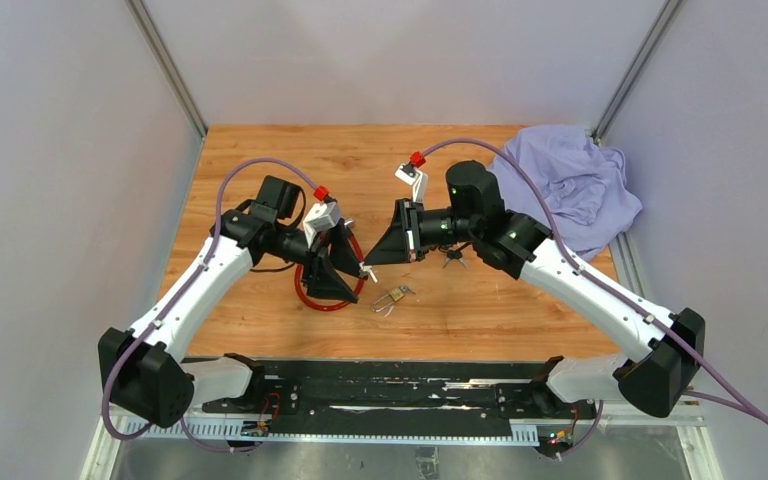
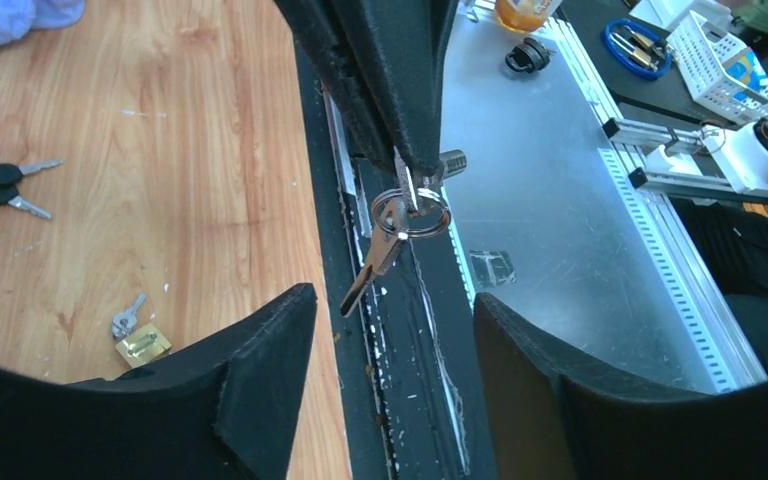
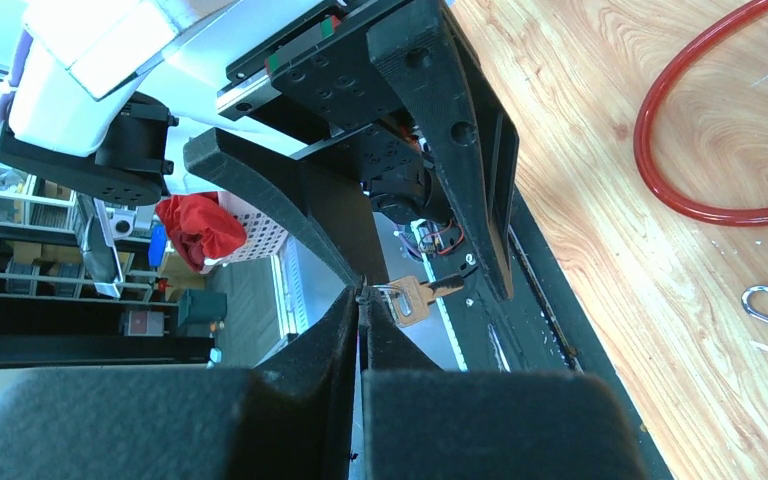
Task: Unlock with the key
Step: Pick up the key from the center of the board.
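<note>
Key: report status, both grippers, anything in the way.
Right gripper shut on key ring, key dangling. Left gripper open, straddling key, not touching. Padlock on table, untouched. Nothing blocking.

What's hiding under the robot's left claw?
Seen from above, a red rubbery ring lies on the wooden table beneath the open left gripper. Only the ring's lower curve and sides show. The gripper covers its top part and most of the space inside it.

Padlock (image 1: 395, 295) on table (image 1: 480, 325) near front edge; cloth (image 1: 570, 185) back right.
</note>
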Robot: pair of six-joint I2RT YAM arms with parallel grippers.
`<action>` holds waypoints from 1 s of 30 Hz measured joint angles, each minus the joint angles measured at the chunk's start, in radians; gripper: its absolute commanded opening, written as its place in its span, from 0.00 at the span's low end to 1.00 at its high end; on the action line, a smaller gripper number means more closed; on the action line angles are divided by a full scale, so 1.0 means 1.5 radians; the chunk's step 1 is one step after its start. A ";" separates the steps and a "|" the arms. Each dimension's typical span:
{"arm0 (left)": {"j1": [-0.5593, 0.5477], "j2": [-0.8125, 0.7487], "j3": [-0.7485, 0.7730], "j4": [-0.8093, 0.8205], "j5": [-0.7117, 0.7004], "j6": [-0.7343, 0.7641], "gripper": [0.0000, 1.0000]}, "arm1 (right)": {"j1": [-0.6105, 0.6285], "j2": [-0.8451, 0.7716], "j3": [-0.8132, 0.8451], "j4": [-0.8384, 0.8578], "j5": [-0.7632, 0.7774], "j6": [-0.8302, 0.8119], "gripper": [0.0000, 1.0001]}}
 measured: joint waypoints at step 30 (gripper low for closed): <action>0.000 -0.012 0.000 -0.002 -0.038 -0.057 0.00 | -0.001 -0.001 -0.005 -0.037 0.013 -0.051 0.21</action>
